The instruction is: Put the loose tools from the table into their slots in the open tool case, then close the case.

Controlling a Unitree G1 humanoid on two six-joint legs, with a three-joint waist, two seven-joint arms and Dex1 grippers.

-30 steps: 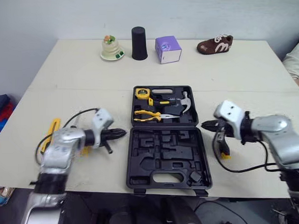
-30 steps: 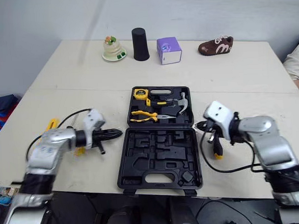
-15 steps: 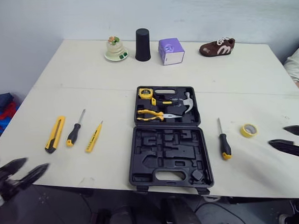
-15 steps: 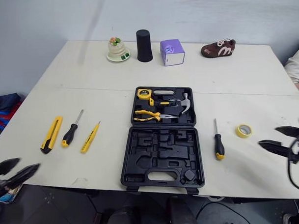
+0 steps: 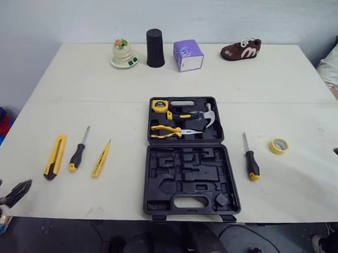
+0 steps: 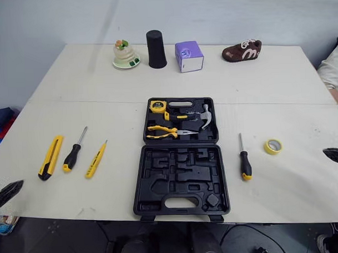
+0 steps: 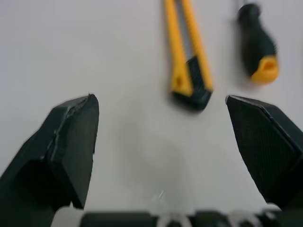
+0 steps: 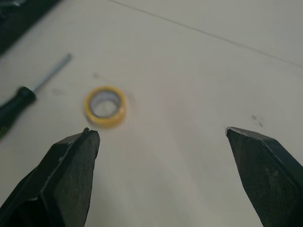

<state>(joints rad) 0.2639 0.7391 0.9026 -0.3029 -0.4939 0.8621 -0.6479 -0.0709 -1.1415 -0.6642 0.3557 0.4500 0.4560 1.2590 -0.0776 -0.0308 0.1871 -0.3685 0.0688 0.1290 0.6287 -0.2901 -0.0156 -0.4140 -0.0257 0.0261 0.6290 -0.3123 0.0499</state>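
The black tool case (image 5: 188, 159) lies open mid-table; its far half holds a tape measure, pliers and a hammer (image 5: 209, 114), its near half has bare slots. Left of it lie a yellow utility knife (image 5: 54, 156), a black-handled screwdriver (image 5: 78, 154) and a thin yellow screwdriver (image 5: 100, 159). To its right lie another screwdriver (image 5: 250, 163) and a yellow tape roll (image 5: 278, 146). My left gripper (image 7: 160, 99) is open at the table's near left edge, short of the knife (image 7: 187, 56). My right gripper (image 8: 161, 131) is open at the right edge, near the tape roll (image 8: 105, 106).
Along the far edge stand a small ornament on a saucer (image 5: 121, 54), a black cup (image 5: 154, 48), a purple box (image 5: 188, 55) and a brown shoe (image 5: 241, 49). A person's sleeve (image 5: 332, 65) shows at the far right.
Both arms have drawn back from beside the case to the table's outer edges, uncovering the loose tools. Both grippers have gone from shut to open.
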